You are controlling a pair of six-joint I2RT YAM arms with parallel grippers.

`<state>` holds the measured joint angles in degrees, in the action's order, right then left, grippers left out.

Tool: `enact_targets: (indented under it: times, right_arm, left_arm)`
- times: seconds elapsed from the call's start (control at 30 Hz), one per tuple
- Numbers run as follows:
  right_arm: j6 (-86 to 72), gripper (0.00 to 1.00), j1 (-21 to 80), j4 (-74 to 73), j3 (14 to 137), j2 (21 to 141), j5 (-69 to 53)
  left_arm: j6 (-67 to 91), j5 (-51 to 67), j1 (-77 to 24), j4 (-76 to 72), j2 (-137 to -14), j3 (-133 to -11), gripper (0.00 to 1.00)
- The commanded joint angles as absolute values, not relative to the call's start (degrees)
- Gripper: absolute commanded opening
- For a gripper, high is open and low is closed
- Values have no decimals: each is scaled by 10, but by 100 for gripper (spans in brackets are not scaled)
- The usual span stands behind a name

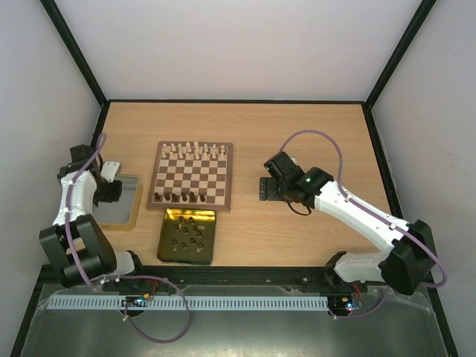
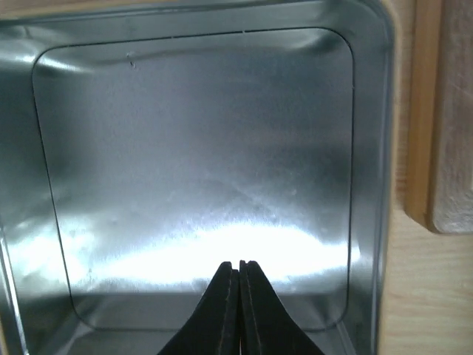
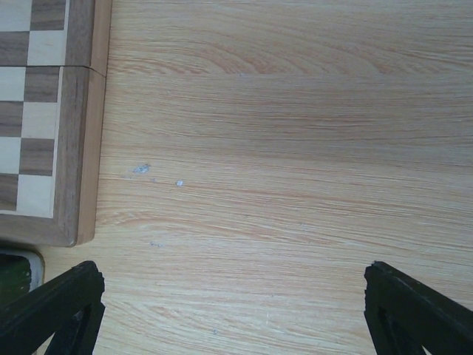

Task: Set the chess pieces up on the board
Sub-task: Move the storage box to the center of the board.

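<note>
The board (image 1: 190, 175) lies mid-table. Cream chess pieces (image 1: 195, 149) line its far edge and several dark ones (image 1: 182, 196) stand along its near row. More dark pieces (image 1: 190, 230) sit in a gold tray (image 1: 168, 253) just in front of the board. My left gripper (image 2: 240, 268) is shut with nothing between its fingers, and it hangs over an empty silver tray (image 2: 369, 148) left of the board. My right gripper (image 3: 233, 296) stands wide open over bare table right of the board, whose corner (image 3: 44, 111) shows at the left of that view.
The silver tray (image 1: 132, 212) sits near the table's left edge, and the left gripper (image 1: 113, 195) is above it. The right gripper (image 1: 265, 188) is close to the board's right side. Black frame posts and white walls enclose the wooden table (image 1: 312, 141).
</note>
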<state>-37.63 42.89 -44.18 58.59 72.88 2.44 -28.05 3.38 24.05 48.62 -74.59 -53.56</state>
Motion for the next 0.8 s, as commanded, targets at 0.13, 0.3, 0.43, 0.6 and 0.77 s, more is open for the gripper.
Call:
enact_targets:
  times: [0.13,0.3,0.43,0.6,0.77]
  right_arm:
    - [-398,92,431,-445,567,717,9]
    - [-415,92,431,-454,550,704,15]
    - [-425,92,431,-460,548,696,15]
    - [-430,92,431,-468,540,693,17]
    - [-435,92,431,-474,534,688,20]
  left_arm:
    - [-265,16,243,378,-851,-548,2]
    - [-253,13,242,328,-934,-586,2]
    - [-234,3,242,312,-1013,-651,2]
    - [-214,-6,236,314,-1104,-779,2]
    - [-201,-41,220,350,-1216,-948,2]
